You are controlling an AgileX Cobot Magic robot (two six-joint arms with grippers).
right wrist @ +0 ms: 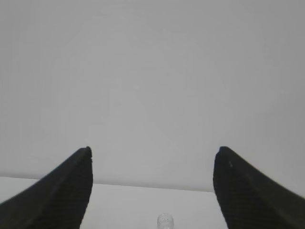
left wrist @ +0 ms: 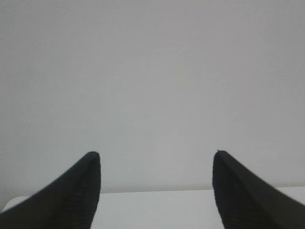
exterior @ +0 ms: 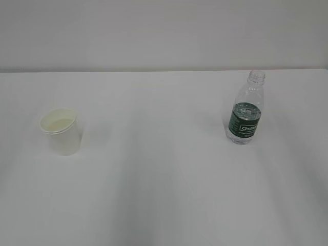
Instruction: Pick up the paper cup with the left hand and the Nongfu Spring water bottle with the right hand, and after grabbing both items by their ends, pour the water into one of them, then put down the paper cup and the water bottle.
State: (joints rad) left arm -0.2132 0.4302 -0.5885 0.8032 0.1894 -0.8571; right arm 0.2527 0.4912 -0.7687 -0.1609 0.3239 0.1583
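White table (exterior: pixel 164 205) fills the near part of the exterior view and runs back to a pale grey wall (exterior: pixel 164 31) at the far edge. Neither arm appears in this view.

On the right, toward the far side, the Nongfu Spring water bottle (exterior: pixel 246 110) stands upright on the table, clear and ribbed, with a dark green label band low on its body and an uncapped neck at the top. On the left, well apart from it and slightly nearer, the paper cup (exterior: pixel 62 131) stands upright with its open mouth up, cream-white and shorter than the bottle.

From the left wrist view, the left hand's end effector (left wrist: pixel 157 157) holds its two black fingers wide apart with nothing between them, facing the wall above a strip of table.

From the right wrist view, the right hand's end effector (right wrist: pixel 152 152) is likewise spread wide and empty; the bottle's neck shows just at the bottom edge, below the gap between the fingers.
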